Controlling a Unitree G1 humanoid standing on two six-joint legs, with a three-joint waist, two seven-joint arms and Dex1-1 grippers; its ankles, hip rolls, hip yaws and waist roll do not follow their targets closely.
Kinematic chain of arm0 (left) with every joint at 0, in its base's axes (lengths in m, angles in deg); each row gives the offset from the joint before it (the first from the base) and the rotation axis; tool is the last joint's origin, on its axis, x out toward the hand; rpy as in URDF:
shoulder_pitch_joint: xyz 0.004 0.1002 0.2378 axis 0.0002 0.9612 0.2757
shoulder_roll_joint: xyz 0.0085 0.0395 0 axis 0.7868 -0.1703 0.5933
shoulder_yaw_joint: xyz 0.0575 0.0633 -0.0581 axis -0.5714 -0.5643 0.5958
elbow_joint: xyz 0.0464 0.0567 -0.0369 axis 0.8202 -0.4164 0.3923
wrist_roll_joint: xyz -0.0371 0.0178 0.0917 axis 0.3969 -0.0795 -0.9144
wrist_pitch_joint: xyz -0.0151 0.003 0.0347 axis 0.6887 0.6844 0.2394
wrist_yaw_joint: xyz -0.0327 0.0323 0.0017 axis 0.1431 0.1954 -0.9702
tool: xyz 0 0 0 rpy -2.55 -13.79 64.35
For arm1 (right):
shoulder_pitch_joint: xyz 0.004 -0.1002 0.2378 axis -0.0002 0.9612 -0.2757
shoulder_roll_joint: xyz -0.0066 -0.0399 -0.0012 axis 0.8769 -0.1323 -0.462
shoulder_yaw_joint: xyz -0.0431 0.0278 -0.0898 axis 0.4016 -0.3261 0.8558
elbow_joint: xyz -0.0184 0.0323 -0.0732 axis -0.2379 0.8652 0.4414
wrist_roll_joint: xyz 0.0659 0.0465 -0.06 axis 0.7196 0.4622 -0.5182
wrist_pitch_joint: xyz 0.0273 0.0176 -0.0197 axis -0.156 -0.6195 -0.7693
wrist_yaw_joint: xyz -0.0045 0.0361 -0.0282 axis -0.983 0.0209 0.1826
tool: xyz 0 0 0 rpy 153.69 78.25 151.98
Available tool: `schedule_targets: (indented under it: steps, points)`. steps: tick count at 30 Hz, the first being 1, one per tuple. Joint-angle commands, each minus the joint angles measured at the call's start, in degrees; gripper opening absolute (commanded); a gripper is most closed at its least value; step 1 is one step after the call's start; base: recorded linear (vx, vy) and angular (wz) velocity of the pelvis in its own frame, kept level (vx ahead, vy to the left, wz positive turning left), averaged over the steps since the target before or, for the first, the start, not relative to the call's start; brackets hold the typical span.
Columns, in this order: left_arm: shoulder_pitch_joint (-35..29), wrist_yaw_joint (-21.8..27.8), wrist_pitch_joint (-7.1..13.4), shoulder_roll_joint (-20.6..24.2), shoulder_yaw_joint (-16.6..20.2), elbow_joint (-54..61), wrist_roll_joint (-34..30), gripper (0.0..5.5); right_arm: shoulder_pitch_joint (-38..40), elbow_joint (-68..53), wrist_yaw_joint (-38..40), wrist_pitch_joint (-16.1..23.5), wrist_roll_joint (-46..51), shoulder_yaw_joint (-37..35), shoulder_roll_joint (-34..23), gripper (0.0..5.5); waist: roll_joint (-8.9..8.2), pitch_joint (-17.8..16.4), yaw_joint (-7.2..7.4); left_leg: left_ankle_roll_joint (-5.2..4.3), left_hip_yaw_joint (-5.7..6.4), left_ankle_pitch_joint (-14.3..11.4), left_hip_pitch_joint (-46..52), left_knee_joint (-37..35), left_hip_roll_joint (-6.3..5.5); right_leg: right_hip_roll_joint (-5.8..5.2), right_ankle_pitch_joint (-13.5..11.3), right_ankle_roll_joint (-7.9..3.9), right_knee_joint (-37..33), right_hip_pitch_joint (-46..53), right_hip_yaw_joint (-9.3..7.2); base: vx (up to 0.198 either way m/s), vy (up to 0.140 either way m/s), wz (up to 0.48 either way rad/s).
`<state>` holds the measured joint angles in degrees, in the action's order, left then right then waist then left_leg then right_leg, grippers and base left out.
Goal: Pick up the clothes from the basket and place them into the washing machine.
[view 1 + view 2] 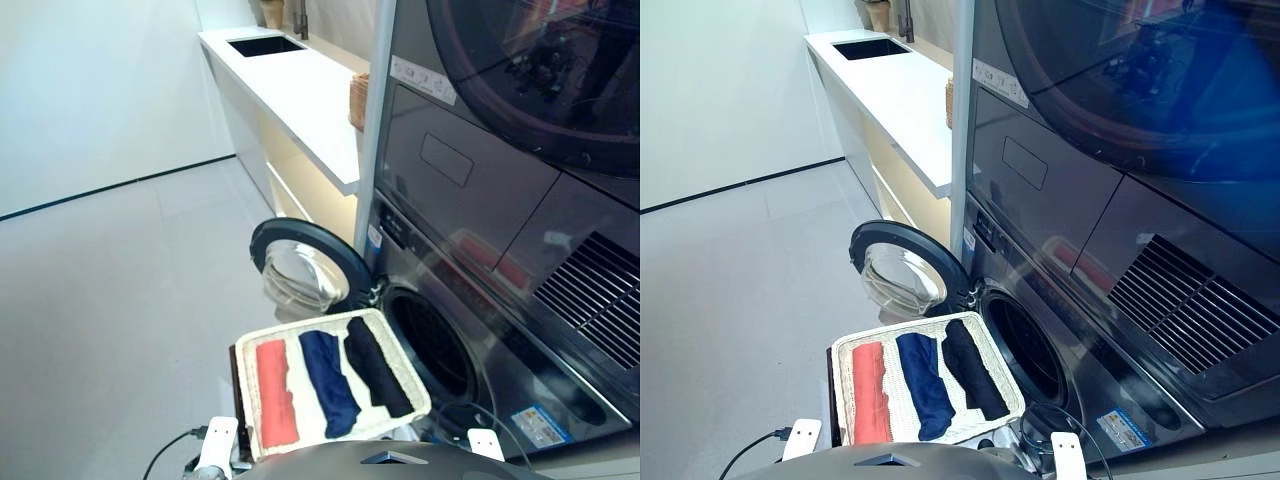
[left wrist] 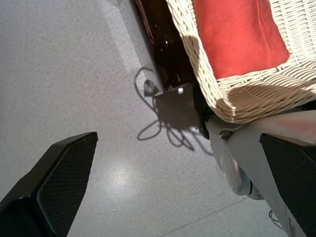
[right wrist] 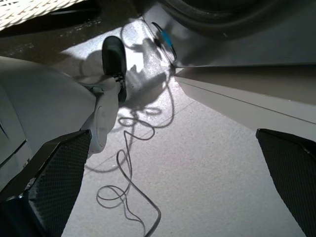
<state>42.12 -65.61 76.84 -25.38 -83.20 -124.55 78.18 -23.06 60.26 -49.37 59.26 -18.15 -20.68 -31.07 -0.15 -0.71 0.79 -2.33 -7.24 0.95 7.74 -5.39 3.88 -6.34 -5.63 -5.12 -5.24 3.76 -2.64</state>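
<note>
Both your left fingers (image 2: 64, 182) and right fingers (image 3: 286, 173) hang spread and empty off the near side of the wicker basket (image 1: 400, 352), so reaching in blind risks tipping it.

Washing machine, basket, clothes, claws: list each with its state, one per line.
washing machine: door swung open, drum hole dark.
basket: holds all three garments.
coral-red garment: lying in basket, robot's left.
navy garment: middle.
black garment: nearest the drum.
left claw: open, empty.
right claw: open, empty.
</note>
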Motion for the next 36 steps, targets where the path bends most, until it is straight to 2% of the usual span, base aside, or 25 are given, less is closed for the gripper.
schedule_targets:
  steps: [1, 7, 13, 17, 19, 23, 29, 30, 32, 36]
  points:
    - [-5.2, 0.8, 1.0, -2.8, -0.7, -2.3, -0.8, 5.5, -5.1, 2.9, 0.1, 1.3, 0.4, -0.7, -2.2, 5.5, 0.63, -4.2, -0.18, -1.19, 2.18, -2.5, 1.9, 0.4, -0.95, -0.17, 5.9, -1.05, 0.6, 4.4, -2.11, 0.0, 0.0, 0.0]
    - [-6.1, -0.5, 1.8, -3.6, -0.6, -0.7, 2.7, 5.5, -5.8, 1.7, 1.5, 2.2, 1.7, -1.1, -2.4, 5.5, 0.68, -4.5, -0.2, -1.18, 2.78, -2.4, 1.5, 0.4, -1.06, -0.28, 5.8, -1.02, 0.5, 4.6, -2.43, 0.0, 0.0, 0.0]
    - [-7.3, -0.8, 3.3, -5.0, -0.5, 6.1, 15.3, 5.5, -7.2, -6.8, 3.7, 4.9, 7.1, -0.6, -2.2, 5.5, 1.06, -5.7, 0.02, -1.08, 2.76, -2.1, 1.3, 0.4, -1.15, -0.36, 5.7, -1.08, 1.1, 4.0, -2.34, 0.0, 0.0, 0.0]
    - [-7.9, -2.3, 4.0, -4.9, -1.8, 15.0, 22.3, 5.5, -6.5, -26.2, 5.3, 5.9, 6.1, 4.0, -3.3, 5.5, 1.12, -8.6, 0.59, -1.18, 2.01, -1.6, -0.4, 2.0, -0.71, -0.13, 5.8, -0.89, 3.2, 1.7, -1.6, -0.104, -0.004, -0.015]
    - [-7.8, -4.4, 4.5, -3.6, -3.1, 23.5, 24.6, 5.5, -4.8, -40.0, 6.1, 6.6, 6.6, 5.4, -5.3, 5.5, 0.47, -11.6, 0.81, -1.27, 1.94, -2.3, -4.6, 7.4, -0.16, -0.08, 6.0, -0.5, 6.1, -1.4, -0.65, -0.182, -0.041, -0.082]
    - [-8.9, -6.8, 5.7, -2.5, -4.4, 29.9, 25.6, 5.5, -5.2, -48.3, 6.9, 7.5, 6.1, 6.4, -6.8, 5.5, -0.14, -13.6, 0.84, -1.42, 1.77, -2.7, -7.8, 10.1, 0.22, 0.3, 6.2, -0.36, 8.7, -4.9, -0.22, -0.129, -0.027, -0.12]
    - [-15.2, -11.8, 7.4, -1.3, -6.8, 37.4, 26.8, 5.5, -10.1, -61.9, 9.9, 9.5, 5.8, 8.7, -8.3, 5.5, -1.06, -18.3, 1.25, -1.2, 1.96, -3.0, -15.3, 14.8, 0.6, 1.1, 7.3, -0.5, 16.6, -14.8, 1.06, -0.17, -0.005, -0.066]
    - [-16.7, -12.8, 7.9, -0.6, -7.6, 38.9, 26.4, 5.5, -11.1, -64.1, 10.7, 10.1, 6.3, 9.3, -8.3, 5.5, -1.36, -19.4, 1.35, -1.21, 2.45, -3.4, -17.7, 16.7, 0.64, 1.23, 7.6, -0.52, 19.2, -17.5, 1.44, -0.129, -0.009, -0.143]
    - [-18.3, -14.0, 8.4, -0.6, -7.9, 39.0, 25.9, 5.5, -12.6, -64.7, 11.5, 10.4, 6.0, 10.1, -8.2, 5.5, -1.55, -20.2, 1.42, -1.19, 2.6, -3.9, -19.8, 18.4, 0.76, 1.33, 7.9, -0.54, 21.2, -19.6, 1.73, -0.139, -0.019, -0.09]
    - [-23.6, -18.7, 9.1, -1.6, -7.8, 38.1, 25.0, 5.5, -16.3, -71.4, 15.0, 11.7, 4.3, 12.2, -7.9, 5.5, -2.09, -22.4, 2.21, -1.53, 3.75, -4.7, -26.6, 23.4, 0.76, 0.97, 8.8, -0.6, 25.8, -25.5, 1.77, -0.123, -0.031, 0.002]
